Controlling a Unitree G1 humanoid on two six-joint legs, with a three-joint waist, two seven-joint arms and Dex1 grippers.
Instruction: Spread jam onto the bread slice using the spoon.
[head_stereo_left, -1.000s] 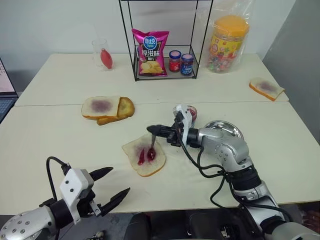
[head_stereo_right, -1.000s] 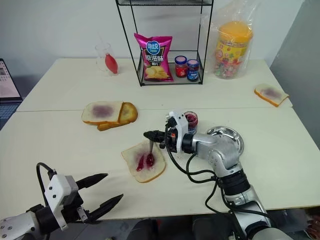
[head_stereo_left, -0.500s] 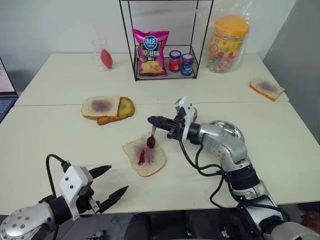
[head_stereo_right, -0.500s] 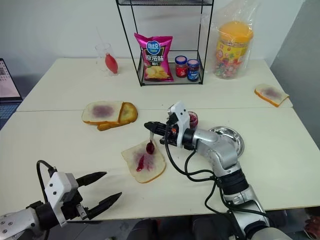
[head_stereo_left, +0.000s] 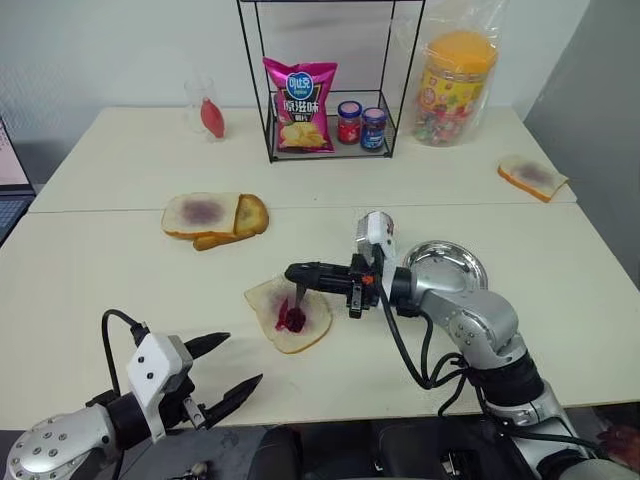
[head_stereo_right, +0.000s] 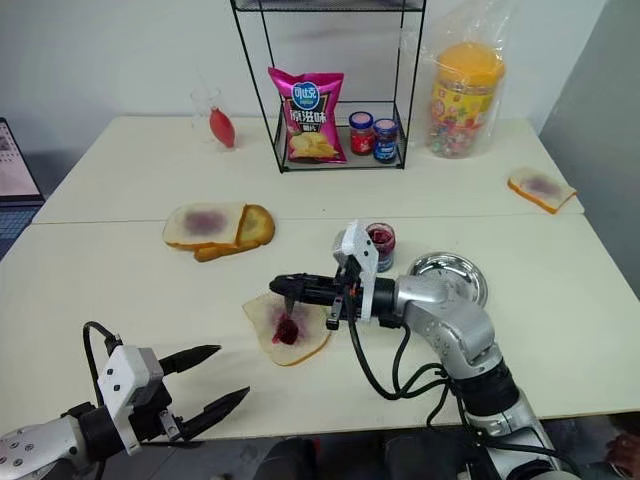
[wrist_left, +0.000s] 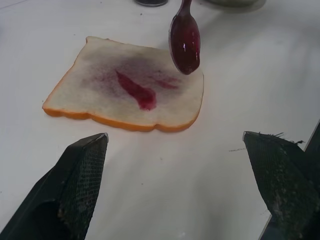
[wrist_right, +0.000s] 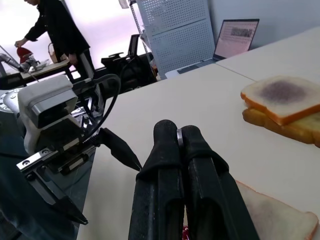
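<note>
The bread slice lies flat on the near table with a red jam smear in its middle. My right gripper points left above it, shut on the handle of the spoon. The spoon hangs bowl-down, and its jam-coated bowl is close over the slice. I cannot tell whether the bowl touches the slice. The jam shows in a lidless jar behind my right wrist. My left gripper is open and empty near the table's front edge, its fingers aimed at the slice.
A steel plate sits right of the slice. Two stacked slices lie back left, and another slice far right. A wire rack holds a chips bag and two lidded jars. A person stands in the background.
My right gripper lifted the spoon off the slice, drew back toward me and turned more level. The spoon's bowl now hangs over the slice's middle. My left gripper stayed put.
</note>
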